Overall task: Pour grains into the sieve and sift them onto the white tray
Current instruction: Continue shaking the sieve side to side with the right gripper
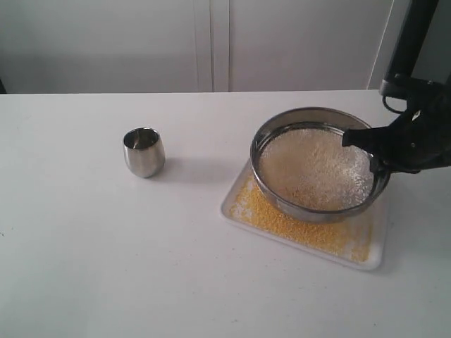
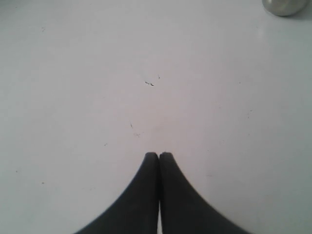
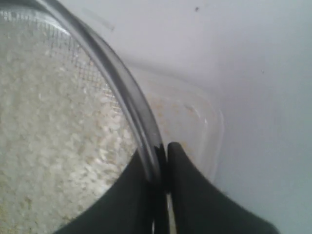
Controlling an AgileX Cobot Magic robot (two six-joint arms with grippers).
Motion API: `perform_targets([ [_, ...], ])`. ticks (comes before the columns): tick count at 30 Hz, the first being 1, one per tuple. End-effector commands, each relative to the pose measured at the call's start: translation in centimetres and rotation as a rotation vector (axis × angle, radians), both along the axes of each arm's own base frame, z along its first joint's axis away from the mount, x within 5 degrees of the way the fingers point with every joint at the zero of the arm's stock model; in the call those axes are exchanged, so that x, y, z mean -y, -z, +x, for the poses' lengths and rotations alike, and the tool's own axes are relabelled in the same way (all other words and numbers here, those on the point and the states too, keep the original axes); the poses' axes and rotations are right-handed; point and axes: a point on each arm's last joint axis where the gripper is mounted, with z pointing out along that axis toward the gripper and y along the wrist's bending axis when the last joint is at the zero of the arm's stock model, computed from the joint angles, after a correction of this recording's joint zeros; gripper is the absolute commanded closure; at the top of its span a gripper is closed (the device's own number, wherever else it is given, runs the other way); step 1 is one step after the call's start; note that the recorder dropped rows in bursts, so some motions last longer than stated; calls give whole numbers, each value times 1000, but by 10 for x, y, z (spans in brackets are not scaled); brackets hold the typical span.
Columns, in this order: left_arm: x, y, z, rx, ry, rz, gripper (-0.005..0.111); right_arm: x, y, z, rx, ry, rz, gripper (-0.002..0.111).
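The sieve hangs tilted just above the white tray, its rim pinched by my right gripper at the right side. Pale whitish grains fill its mesh. Tiny yellow grains lie spread on the tray beneath. In the right wrist view the steel rim runs between the two black fingers, one inside the sieve and one outside. My left gripper is shut with nothing in it, over bare table; it is out of the exterior view.
A small steel cup stands upright on the white table left of the tray; its edge shows in the left wrist view. A pale wall runs behind the table.
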Motion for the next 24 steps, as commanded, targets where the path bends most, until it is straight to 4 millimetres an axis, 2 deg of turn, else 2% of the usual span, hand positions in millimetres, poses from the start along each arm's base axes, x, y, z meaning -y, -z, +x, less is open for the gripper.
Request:
perform_targets([
  [1,0,3,0,-8,-3,-11,107,-20,11,11,-38,-41,39,108],
  [3,0,3,0,-8,-3,-11,107,-12,11,6,-89,-54,7,108],
  [6,0,3,0,-8,-3,-11,107,4,1,-1,6,13,9,108],
  [8,0,3,0,-8,-3,-11,107,1,3,2,62,56,54,108],
  [9,0,3,0,-8,-3,-11,107,-7,9,6,52,51,78,108],
  [12,0,3,0,-8,-3,-11,107,-18,18,9,-59,-10,72,108],
  [16,0,3,0,-8,-3,-11,107,0,3,-2,-64,1,43,108],
  [17,0,3,0,-8,-3,-11,107,-1,0,-1,-8,43,86,108],
  [18,0,3,0,-8,-3,-11,107,-7,0,2,13,46,113,108],
  [19,0,3,0,-8,-3,-11,107,-24,5,10,6,-1,141,108],
  [20,0,3,0,-8,-3,-11,107,-29,8,11,-49,-37,139,108],
  [21,0,3,0,-8,-3,-11,107,-28,8,7,-141,-85,119,108],
  [22,0,3,0,-8,-3,-11,107,-22,6,3,-147,-90,91,108],
  [23,0,3,0,-8,-3,-11,107,-9,-1,-1,-89,-38,70,108],
  [24,0,3,0,-8,-3,-11,107,-6,-5,1,2,24,99,108],
])
